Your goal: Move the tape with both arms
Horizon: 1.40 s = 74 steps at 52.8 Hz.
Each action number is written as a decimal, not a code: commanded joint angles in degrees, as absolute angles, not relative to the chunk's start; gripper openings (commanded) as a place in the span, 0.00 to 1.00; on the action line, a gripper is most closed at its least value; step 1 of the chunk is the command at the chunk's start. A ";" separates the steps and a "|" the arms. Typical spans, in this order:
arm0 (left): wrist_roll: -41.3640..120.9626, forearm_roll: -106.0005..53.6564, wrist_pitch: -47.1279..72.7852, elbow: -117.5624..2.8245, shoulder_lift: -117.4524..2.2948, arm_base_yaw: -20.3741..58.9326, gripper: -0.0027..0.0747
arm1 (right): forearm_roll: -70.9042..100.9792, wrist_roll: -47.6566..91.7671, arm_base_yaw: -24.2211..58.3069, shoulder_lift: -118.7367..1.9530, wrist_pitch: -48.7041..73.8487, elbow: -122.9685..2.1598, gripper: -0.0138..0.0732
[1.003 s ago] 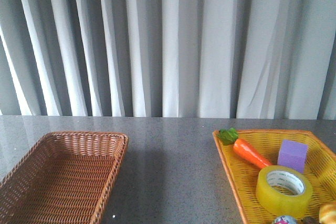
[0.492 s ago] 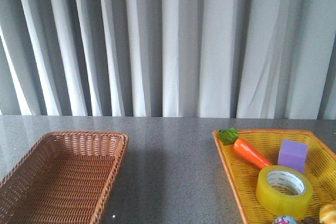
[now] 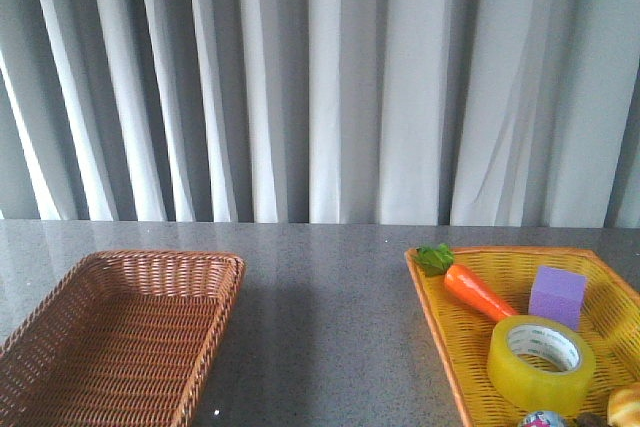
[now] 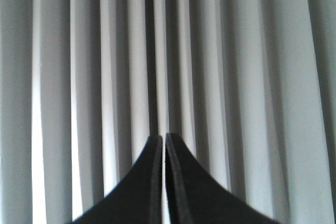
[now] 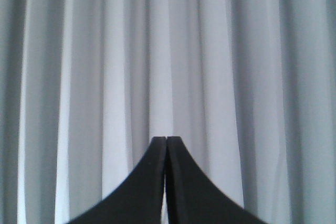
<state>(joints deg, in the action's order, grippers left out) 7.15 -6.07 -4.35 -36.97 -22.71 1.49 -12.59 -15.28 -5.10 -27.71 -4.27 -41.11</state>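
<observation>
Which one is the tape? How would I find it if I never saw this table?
Look at the yellow woven tray on the right side of the grey table. Toward its near end, in front of the carrot and the purple block, lies the tape. It is the only ring there: see-through yellow, with a white printed core and a hole in the middle.

Soft, even daylight through the curtain (image 3: 320, 87); slightly hazy, blurred wrist views.

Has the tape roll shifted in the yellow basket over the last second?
No. The tape lies in the same spot in the yellow basket, just below the purple block and right of the carrot.
</observation>
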 commanded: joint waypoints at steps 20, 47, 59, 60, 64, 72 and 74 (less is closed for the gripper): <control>-1.53 -6.68 14.30 -59.70 -53.15 2.60 0.03 | -11.39 -15.81 -5.07 -55.18 24.57 -62.16 0.15; -0.57 -5.81 12.80 -59.70 -54.56 2.60 0.21 | -3.41 -3.49 -5.07 -58.24 28.63 -63.03 0.29; -0.41 -4.92 17.47 -59.70 -58.87 2.60 0.70 | 5.46 6.84 -5.07 -62.59 34.36 -64.44 0.74; -0.36 -4.92 18.18 -59.70 -59.42 2.60 0.74 | 5.86 6.84 -5.07 -62.85 34.07 -64.50 0.79; -0.36 -4.92 20.79 -59.70 -61.30 2.60 0.86 | 6.55 6.63 -5.07 -64.23 33.01 -65.55 0.93; -0.36 -5.16 26.32 -59.70 -65.08 2.60 0.92 | 5.14 2.55 -5.13 -71.33 36.96 -73.91 0.99; -0.36 -5.16 27.17 -59.70 -65.62 2.60 0.91 | 3.99 1.59 -5.13 -74.84 39.70 -76.82 0.99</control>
